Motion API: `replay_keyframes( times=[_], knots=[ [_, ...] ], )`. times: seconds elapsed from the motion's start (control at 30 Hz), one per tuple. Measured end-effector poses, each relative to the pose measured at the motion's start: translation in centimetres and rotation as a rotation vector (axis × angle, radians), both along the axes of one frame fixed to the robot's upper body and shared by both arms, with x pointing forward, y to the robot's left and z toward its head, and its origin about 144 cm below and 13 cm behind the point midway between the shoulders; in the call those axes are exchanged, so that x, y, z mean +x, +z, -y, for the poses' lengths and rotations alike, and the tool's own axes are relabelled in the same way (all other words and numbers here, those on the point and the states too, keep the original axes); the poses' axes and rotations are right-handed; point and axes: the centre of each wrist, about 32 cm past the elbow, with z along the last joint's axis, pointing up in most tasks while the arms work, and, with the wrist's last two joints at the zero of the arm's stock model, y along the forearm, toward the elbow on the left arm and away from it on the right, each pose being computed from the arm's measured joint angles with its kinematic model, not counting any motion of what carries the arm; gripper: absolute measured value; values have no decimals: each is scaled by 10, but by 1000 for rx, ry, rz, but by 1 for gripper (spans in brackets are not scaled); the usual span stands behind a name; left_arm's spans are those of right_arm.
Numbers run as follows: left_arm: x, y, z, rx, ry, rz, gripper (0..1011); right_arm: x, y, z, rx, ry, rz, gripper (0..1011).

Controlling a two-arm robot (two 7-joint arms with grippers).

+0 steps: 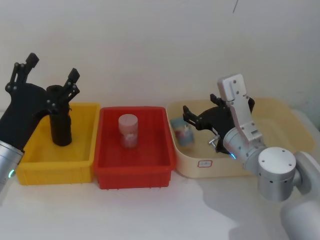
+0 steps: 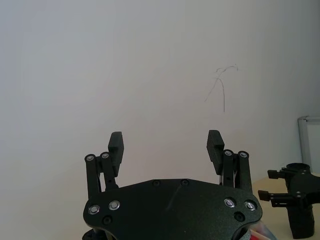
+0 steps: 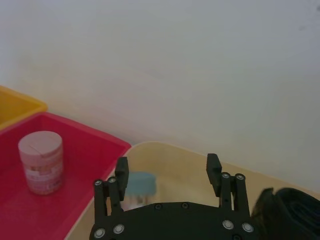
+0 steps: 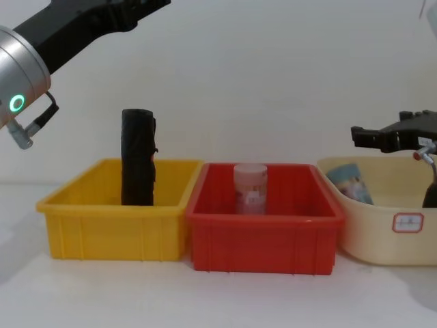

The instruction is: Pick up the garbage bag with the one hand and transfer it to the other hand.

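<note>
The garbage bag [image 1: 61,122] stands upright in the yellow bin [image 1: 30,157], its top rising above the rim. The left pincer [image 1: 50,67] hangs above and in front of the bag with its fingers spread wide, holding nothing. The right pincer [image 1: 192,118] hovers open and empty over the cream tub [image 1: 280,112], near a small blue-lidded jar [image 1: 183,134]. A pink jar [image 1: 128,130] stands in the red bin [image 1: 135,172] between them.

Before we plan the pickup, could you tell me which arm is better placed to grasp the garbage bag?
Left. The left gripper hangs open above and in front of the garbage bag standing in the yellow bin. The right gripper hangs open over the cream bin, with the red bin between.
</note>
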Motion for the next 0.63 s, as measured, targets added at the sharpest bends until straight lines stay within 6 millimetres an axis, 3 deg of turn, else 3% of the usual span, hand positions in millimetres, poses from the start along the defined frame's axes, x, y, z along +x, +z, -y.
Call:
replay_keyframes(
  times=[0.17,0.63],
  knots=[
    [0,0,0,0,0,0,1001,-3,-1,2,7,-18,2,1002],
    [0,0,0,0,0,0,1001,-21,6,1,52,-6,22,1000]
  ],
)
